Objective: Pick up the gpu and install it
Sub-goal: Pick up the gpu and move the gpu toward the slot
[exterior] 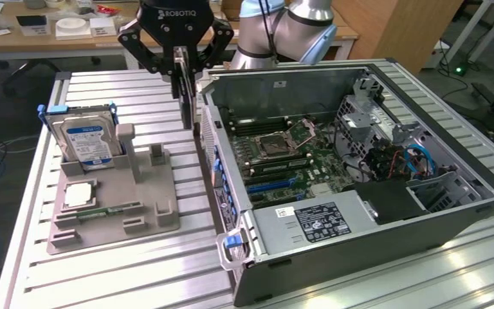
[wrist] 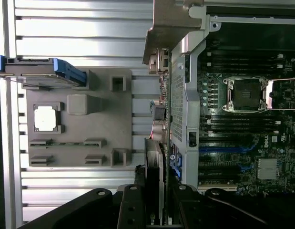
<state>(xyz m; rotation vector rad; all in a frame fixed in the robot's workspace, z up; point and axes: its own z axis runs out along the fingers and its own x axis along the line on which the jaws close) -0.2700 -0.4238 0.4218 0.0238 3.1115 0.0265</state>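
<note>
Nearest you in the exterior view lies the open dark grey metal computer case, on its side on the ribbed aluminium table. Its green motherboard faces up.

At the exterior view's left of the case sits the grey plastic parts holder. In it you have the upright silver hard drive with its blue label, a square silver processor chip and a narrow green memory stick.

Farther back, your black gripper is clamped narrowly on the gpu, a thin flat dark card. It hangs on edge in the air over the strip of table between holder and case, just beside the case's outer wall. A wooden desk stands behind.
</note>
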